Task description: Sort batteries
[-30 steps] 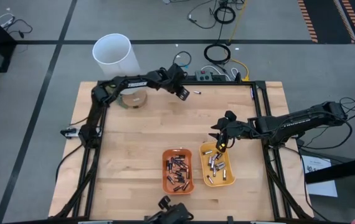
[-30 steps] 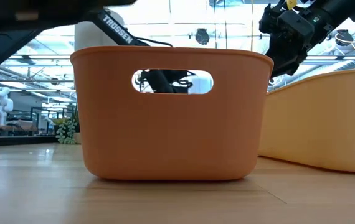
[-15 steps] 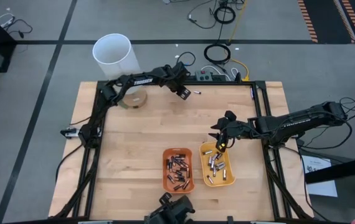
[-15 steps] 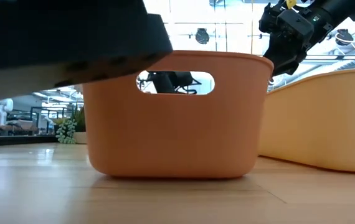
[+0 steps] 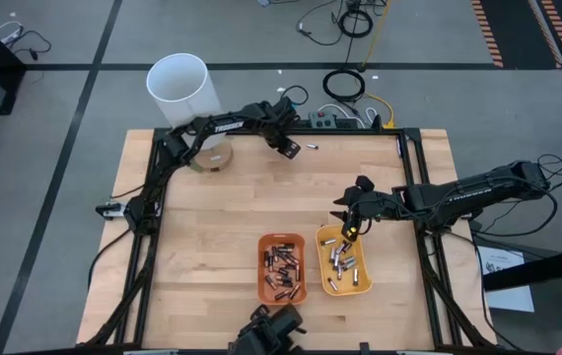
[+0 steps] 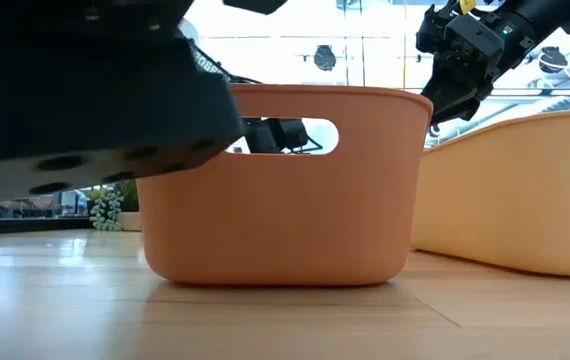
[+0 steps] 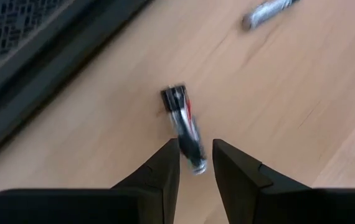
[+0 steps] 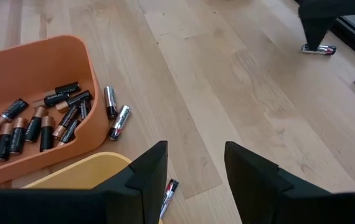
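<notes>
Left gripper [image 7: 195, 163] is standing at the surface's [image 5: 212, 227] far edge, well beyond the orange tray [image 5: 281, 270], its fingers [image 7: 165, 168] parted and straddling one battery [image 7: 185, 126] lying on the wood, not gripping it. Right gripper [image 5: 352, 233] is hovering above the yellow tray [image 5: 345, 261] beside the orange tray, fingers parted, holding nothing. Batteries [image 5: 281, 268] are lying in both trays.

Even, bright overhead light covers the table [image 5: 222, 217] from above, with soft shadows. At table height, bright windows behind leave the orange tray [image 6: 285, 190] backlit; a large dark shape close to the lens is blurred. The battery [image 7: 185, 124] between the left wrist's fingers is motion-smeared.
</notes>
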Tool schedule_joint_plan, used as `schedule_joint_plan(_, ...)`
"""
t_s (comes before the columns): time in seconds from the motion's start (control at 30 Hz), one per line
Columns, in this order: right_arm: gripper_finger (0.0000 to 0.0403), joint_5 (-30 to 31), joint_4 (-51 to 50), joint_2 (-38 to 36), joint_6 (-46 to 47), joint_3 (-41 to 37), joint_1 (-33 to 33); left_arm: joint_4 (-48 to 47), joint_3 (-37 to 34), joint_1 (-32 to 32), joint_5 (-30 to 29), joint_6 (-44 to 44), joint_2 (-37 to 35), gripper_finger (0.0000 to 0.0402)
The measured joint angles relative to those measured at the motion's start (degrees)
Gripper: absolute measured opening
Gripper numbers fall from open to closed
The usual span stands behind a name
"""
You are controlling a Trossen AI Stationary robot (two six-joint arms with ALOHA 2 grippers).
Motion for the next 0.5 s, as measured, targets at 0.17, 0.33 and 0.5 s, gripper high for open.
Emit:
schedule_joint_plan(0.17,0.015,0.0,0.0,0.0,0.0,0.0,0.0,-3.2,0.0,0.1,-0.2,2.7,0.0,0.0105)
schedule_joint_plan(0.33,0.015,0.0,0.0,0.0,0.0,0.0,0.0,-3.9,0.0,0.1,-0.4,2.8,0.0,0.0105)
schedule_joint_plan(0.5,0.015,0.0,0.0,0.0,0.0,0.0,0.0,-2.4,-0.1,0.4,-0.9,2.8,0.0,0.0105)
